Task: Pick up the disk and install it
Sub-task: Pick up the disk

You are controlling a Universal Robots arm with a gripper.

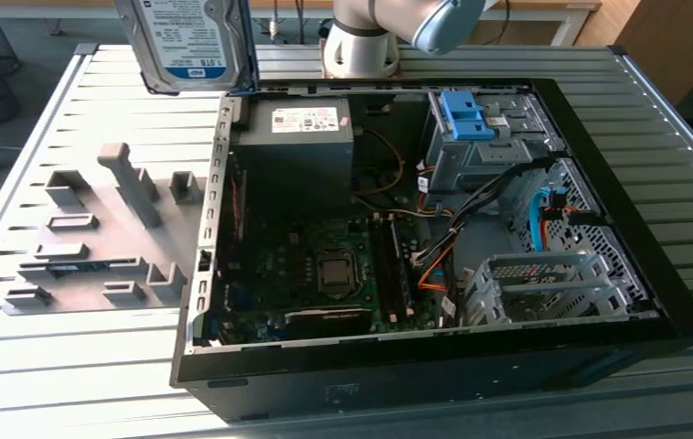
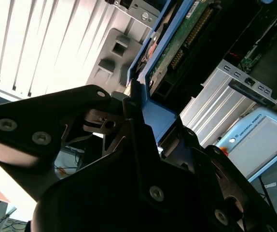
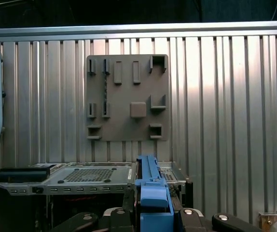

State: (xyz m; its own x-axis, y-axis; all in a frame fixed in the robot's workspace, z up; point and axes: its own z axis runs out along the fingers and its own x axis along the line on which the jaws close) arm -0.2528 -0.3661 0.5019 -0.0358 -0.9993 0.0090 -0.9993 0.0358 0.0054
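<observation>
Up high, the flat silver disk [image 1: 188, 41] is cut off at its top edge. Black fingers [image 2: 141, 145] are clamped on its smooth blue plastic frame. The surface [image 1: 66, 366] is ribbed metal.

Disk [image 1: 186, 41] of dull silver metal with glossy paper label, smooth bright blue plastic bracket [image 3: 153, 193], matt black gripper [image 2: 153, 113], ribbed satin metal table [image 1: 29, 137], matt grey plastic fixture [image 1: 90, 229], black painted case [image 1: 444, 375]
</observation>
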